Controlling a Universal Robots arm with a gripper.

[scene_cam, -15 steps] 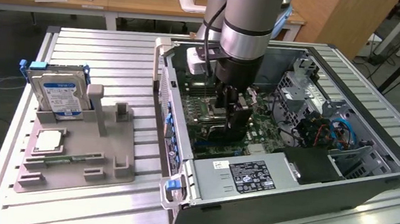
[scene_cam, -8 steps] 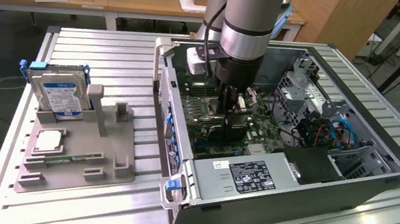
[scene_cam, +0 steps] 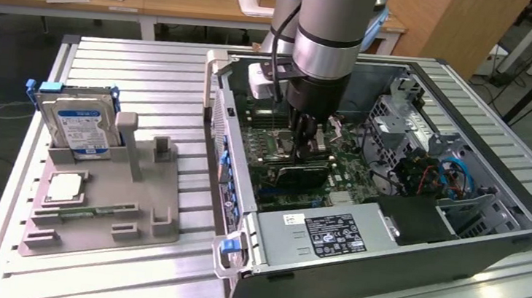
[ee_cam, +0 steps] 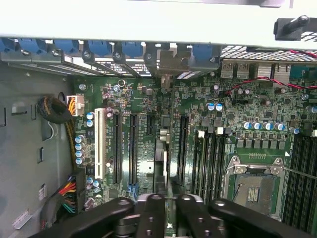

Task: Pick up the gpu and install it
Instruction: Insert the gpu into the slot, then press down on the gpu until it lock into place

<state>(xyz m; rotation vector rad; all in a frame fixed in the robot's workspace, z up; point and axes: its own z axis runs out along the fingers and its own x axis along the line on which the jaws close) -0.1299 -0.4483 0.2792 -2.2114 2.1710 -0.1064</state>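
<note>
Just above the gpu [ee_cam: 164, 148], edge-on in its motherboard slot [ee_cam: 132, 148], tool [ee_cam: 166, 201] nearly closed; hard drive [scene_cam: 77, 125] on the exterior view's left.

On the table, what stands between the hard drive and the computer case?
In the exterior view, two grey upright posts of the holder stand between hard drive and computer case, then bare table slats.

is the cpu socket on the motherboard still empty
Yes, in the wrist view the cpu socket sits open with bare contacts and no chip or cooler on it.
</note>
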